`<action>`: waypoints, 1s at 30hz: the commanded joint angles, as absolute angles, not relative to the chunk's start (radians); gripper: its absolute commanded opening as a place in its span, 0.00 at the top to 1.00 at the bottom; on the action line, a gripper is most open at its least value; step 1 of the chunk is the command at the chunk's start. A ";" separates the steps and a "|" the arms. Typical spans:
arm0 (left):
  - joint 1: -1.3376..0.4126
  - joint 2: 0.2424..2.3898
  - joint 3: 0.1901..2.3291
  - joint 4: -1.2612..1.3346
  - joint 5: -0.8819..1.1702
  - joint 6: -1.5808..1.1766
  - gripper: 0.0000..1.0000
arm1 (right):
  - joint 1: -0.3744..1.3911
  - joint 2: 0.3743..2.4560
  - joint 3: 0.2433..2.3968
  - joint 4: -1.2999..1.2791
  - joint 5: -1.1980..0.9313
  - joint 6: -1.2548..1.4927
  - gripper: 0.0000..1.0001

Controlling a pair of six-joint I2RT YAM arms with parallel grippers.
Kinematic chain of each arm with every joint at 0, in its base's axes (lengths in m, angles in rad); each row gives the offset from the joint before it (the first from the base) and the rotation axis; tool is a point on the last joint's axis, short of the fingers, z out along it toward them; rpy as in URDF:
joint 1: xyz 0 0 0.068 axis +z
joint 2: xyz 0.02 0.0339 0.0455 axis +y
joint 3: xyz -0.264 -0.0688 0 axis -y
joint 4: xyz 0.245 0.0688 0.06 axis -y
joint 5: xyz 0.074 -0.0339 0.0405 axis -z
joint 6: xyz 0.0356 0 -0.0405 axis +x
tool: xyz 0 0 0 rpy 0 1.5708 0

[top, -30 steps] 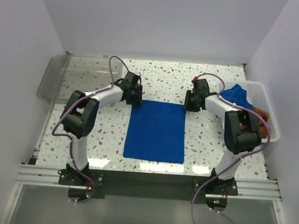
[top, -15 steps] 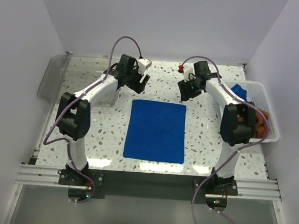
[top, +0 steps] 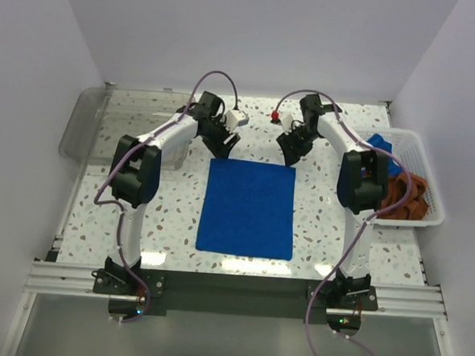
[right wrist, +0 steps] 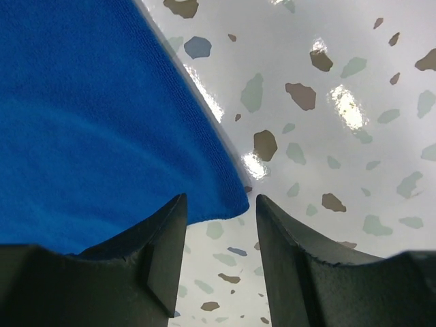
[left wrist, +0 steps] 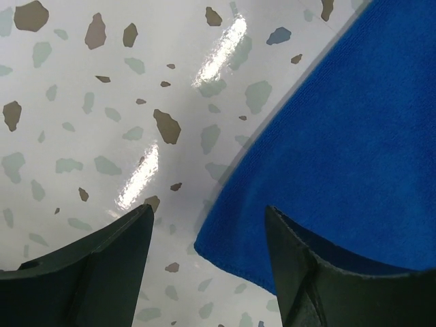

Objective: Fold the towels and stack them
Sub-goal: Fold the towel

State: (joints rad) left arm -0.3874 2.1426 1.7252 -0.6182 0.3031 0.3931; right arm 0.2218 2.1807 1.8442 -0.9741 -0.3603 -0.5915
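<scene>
Two claws hovering | left claw [left wrist: 208,212] and right claw [right wrist: 219,201] both standing apart, gripping nothing | each lining up over a far corner of the flat blue towel [top: 248,209] lying mid-scene on the bench [top: 171,214] | likely readying pinches for folding nearward.

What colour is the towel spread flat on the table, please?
The towel is royal blue, clearest from the top camera.

blue towel [left wrist: 354,136] cropped by right and bottom edges in left wrist view, left gripper finger bases cut off at bottom, rust-brown towels [top: 404,196] in basket [top: 416,222] partly behind right arm, count unreadable
</scene>
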 commanded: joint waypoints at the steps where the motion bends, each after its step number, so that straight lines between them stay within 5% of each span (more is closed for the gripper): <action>1: -0.374 2.144 1.779 -0.624 0.354 0.449 0.29 | 0.219 2.227 1.914 -1.074 -0.391 -0.663 0.52; 16: -0.371 2.221 1.816 -0.637 0.396 0.463 0.30 | 0.219 2.322 1.940 -1.109 -0.374 -0.701 0.55; 22: -0.371 2.243 1.825 -0.667 0.391 0.479 0.32 | 0.219 2.341 1.948 -1.118 -0.388 -0.706 0.73; 26: -0.367 2.252 1.830 -0.683 0.402 0.489 0.34 | 0.219 2.349 1.945 -1.124 -0.388 -0.712 0.95; 30: -0.354 2.266 1.858 -0.730 0.417 0.502 0.39 | 0.219 2.344 1.933 -1.120 -0.393 -0.713 0.99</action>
